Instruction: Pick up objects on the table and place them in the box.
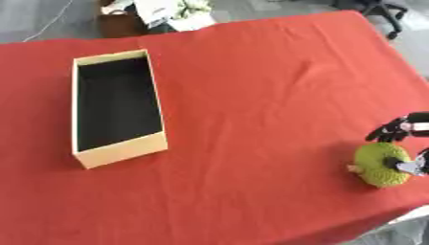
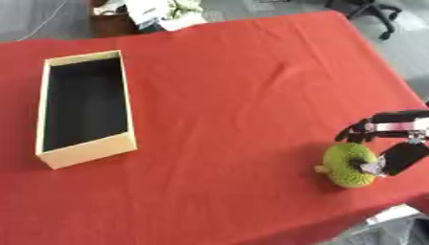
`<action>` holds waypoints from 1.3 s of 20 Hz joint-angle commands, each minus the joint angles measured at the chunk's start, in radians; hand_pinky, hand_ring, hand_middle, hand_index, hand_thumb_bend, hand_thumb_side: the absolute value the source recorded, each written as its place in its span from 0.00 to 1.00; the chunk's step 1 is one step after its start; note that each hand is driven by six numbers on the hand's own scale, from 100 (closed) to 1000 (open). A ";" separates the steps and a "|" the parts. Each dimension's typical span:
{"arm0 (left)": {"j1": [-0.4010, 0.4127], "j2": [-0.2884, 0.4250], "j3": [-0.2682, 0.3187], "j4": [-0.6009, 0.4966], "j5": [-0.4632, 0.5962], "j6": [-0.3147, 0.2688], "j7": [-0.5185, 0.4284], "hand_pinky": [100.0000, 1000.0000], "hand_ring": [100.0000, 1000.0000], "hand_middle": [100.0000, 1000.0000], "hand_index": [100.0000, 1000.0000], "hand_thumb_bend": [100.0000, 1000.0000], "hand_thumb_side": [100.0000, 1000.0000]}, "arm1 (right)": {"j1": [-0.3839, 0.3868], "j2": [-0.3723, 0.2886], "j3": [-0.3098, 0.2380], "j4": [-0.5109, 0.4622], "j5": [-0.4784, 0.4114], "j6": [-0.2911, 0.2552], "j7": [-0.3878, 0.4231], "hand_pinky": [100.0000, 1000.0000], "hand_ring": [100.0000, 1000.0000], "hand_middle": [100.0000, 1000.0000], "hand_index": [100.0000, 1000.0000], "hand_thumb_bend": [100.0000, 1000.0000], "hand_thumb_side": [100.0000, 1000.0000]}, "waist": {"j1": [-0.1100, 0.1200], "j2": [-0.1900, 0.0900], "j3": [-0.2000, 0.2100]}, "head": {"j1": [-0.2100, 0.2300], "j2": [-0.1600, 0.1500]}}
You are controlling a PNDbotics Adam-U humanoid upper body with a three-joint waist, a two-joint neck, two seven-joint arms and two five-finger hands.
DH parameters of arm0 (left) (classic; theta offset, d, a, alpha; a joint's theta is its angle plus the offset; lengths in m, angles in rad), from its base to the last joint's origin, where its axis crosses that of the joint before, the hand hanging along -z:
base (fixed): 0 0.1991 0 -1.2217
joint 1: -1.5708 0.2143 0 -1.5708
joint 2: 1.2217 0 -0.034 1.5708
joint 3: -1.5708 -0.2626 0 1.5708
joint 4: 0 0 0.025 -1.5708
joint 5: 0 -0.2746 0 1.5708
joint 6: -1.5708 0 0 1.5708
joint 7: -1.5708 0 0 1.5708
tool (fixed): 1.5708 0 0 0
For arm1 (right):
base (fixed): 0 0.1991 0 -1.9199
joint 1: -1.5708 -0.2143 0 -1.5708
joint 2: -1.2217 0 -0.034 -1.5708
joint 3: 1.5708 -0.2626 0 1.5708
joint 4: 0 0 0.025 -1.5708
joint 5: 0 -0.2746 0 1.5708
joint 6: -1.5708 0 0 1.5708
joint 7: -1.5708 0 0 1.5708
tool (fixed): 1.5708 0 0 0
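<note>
A green bumpy round fruit lies on the red tablecloth near the right front corner. My right hand comes in from the right edge and wraps it: dark fingers curl over its far side, and the thumb presses its right flank. The fruit still rests on the cloth. A long tan cardboard box with a dark inside stands open at the left, with nothing visible in it. My left hand shows in neither view.
The table's right edge and front corner run close beside the fruit. Beyond the far edge are a heap of bags and papers and an office chair. A wide stretch of red cloth separates the fruit from the box.
</note>
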 commanded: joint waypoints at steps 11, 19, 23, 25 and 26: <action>-0.006 0.013 0.008 -0.015 0.005 0.005 -0.006 0.51 0.61 0.71 0.60 0.03 0.65 | -0.016 -0.034 -0.007 -0.012 -0.031 -0.008 0.000 0.84 0.81 0.63 0.80 0.00 0.27 | -0.002 -0.013 0.000 | -0.008 0.005; -0.008 0.015 0.007 -0.015 0.006 0.004 -0.008 0.51 0.61 0.71 0.60 0.03 0.65 | -0.022 -0.036 -0.013 -0.027 -0.052 -0.010 0.000 0.82 0.77 0.55 0.72 0.00 0.22 | -0.001 -0.011 -0.002 | 0.024 0.008; -0.009 0.015 0.006 -0.015 0.006 0.004 -0.008 0.51 0.61 0.71 0.60 0.03 0.65 | -0.025 -0.036 -0.013 -0.033 -0.056 -0.009 0.000 0.82 0.76 0.54 0.71 0.00 0.20 | -0.001 -0.010 -0.004 | 0.033 0.009; -0.009 0.015 0.006 -0.015 0.007 0.004 -0.008 0.51 0.61 0.71 0.60 0.03 0.65 | -0.026 -0.035 -0.014 -0.036 -0.061 -0.009 0.000 0.81 0.75 0.51 0.68 0.00 0.17 | 0.000 -0.010 -0.004 | 0.034 0.009; -0.009 0.015 0.006 -0.015 0.007 0.003 -0.008 0.51 0.61 0.71 0.60 0.03 0.65 | -0.027 -0.034 -0.015 -0.039 -0.066 -0.009 0.000 0.80 0.74 0.50 0.67 0.00 0.16 | 0.000 -0.011 -0.004 | 0.035 0.009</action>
